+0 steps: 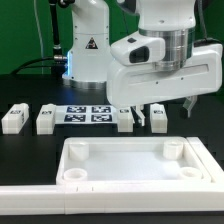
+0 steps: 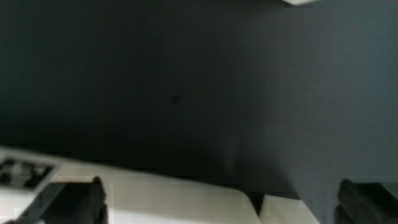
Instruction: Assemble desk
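The white desk top (image 1: 70, 150), a rimmed tray with round corner sockets, lies at the front of the black table. Several white tagged legs lie in a row behind it: two at the exterior view's left (image 1: 14, 117) (image 1: 46, 120) and two right of the middle (image 1: 124, 120) (image 1: 158, 120). My gripper (image 1: 165, 106) hangs open and empty just above the two right-hand legs. In the wrist view my gripper (image 2: 222, 205) has dark fingertips (image 2: 71, 205) wide apart, with blurred white parts (image 2: 169, 195) below them; which parts they are I cannot tell.
The marker board (image 1: 88, 114) lies flat between the two pairs of legs. A long white border bar (image 1: 60, 205) runs along the front edge. The robot's base (image 1: 85, 45) stands at the back.
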